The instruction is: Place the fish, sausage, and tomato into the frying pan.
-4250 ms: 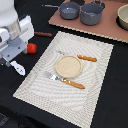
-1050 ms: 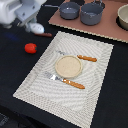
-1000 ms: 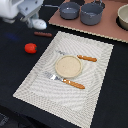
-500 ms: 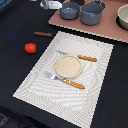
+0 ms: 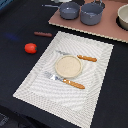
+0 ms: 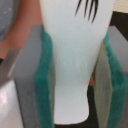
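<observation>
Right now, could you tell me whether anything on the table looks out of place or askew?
Nothing looks spilled or damaged. The tomato and sausage lie loose on the dark table, off the placemat. The wrist view shows the tool clamped on the white fish.

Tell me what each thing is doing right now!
fish: gripped between the pincer pads, lifted
tomato: resting on the dark table, untouched
sausage: lying flat on the table
frying pan: upright on the brown board
plate: sitting bare on the placemat

No legible text, labels or numbers anywhere (both views rather blurred)
</observation>
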Robot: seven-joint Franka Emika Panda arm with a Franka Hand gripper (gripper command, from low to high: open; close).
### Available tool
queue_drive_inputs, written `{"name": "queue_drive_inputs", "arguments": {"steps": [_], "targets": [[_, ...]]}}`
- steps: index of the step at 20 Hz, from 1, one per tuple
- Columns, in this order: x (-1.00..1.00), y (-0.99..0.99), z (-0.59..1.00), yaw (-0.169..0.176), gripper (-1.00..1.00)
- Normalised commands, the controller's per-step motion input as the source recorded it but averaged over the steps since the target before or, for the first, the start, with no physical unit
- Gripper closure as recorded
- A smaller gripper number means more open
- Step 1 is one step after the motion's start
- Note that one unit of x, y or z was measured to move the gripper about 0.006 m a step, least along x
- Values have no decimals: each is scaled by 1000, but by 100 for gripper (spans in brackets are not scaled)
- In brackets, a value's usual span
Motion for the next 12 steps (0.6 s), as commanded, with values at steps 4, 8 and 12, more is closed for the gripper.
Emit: {"name": "queue_drive_inputs", "arguments": {"steps": [4,8,12], "targets": [[409,954,-259,6,100],[259,849,-453,18,100],[64,642,-506,27,100]]}}
